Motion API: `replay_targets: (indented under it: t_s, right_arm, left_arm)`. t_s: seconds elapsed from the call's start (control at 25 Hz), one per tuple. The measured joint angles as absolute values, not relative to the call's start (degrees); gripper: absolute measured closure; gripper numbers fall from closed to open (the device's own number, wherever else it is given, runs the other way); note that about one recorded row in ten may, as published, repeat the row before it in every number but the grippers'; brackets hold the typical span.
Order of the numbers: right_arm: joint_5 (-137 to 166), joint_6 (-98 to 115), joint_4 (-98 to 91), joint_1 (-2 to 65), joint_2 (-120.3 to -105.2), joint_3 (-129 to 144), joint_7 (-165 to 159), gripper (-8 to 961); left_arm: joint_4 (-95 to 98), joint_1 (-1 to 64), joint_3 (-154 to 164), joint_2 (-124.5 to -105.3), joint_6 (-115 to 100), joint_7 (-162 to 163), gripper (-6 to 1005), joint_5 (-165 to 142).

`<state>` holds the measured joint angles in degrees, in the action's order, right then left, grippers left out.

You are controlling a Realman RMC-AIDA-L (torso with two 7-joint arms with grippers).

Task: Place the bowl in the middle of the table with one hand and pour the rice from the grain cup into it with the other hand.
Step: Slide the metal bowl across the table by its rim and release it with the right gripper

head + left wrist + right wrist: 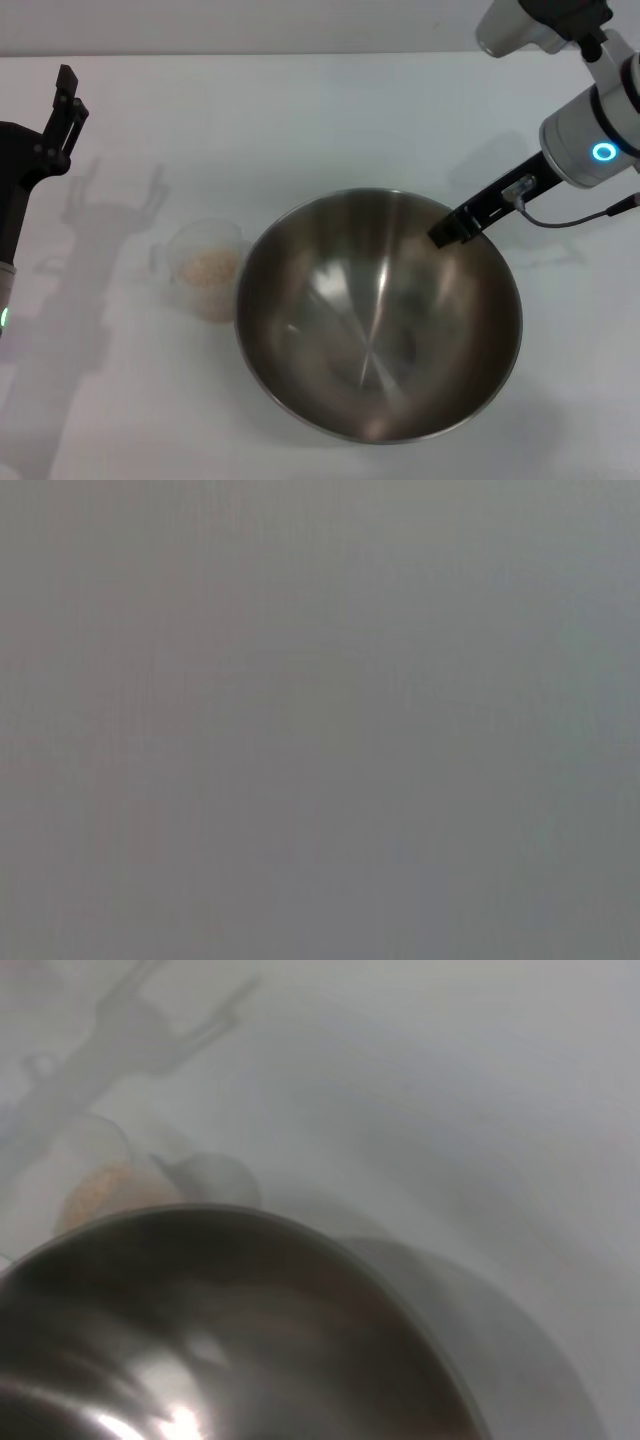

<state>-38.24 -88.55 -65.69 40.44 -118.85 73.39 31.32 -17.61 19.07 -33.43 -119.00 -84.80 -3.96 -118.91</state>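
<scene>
Plainly, bowl: the bowl sits on the table in the near middle of the head view; its inside is bare metal.
Right gripper: the right gripper reaches in from the far right and its black fingers meet the bowl's far right rim, so a grip looks likely and the fingers are nearly shut.
Grain cup: the grain cup stands upright just left of the bowl, its right wall partly hidden by the bowl's rim.
Rice: the rice lies as a pale heap inside the cup.
Left gripper: the left gripper hangs at the far left edge, well apart from the cup, holding nothing; its arm is cut off by the frame and the finger gap is not clear.
Left wrist view: only flat grey, nothing to make out.
Right wrist view: the bowl fills the foreground, blurred, with the cup and its rice just beyond the rim.
</scene>
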Motion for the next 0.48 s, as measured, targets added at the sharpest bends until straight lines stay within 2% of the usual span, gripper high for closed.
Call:
replay_targets:
  t_s: [0.48]
  right_arm:
    - [-37.99, -87.39, -60.99, 43.7, -118.99, 73.75, 31.38, 928]
  left_arm:
    - [-17.57, 18.99, -33.45, -119.0, -84.81, -3.95, 190, -118.91]
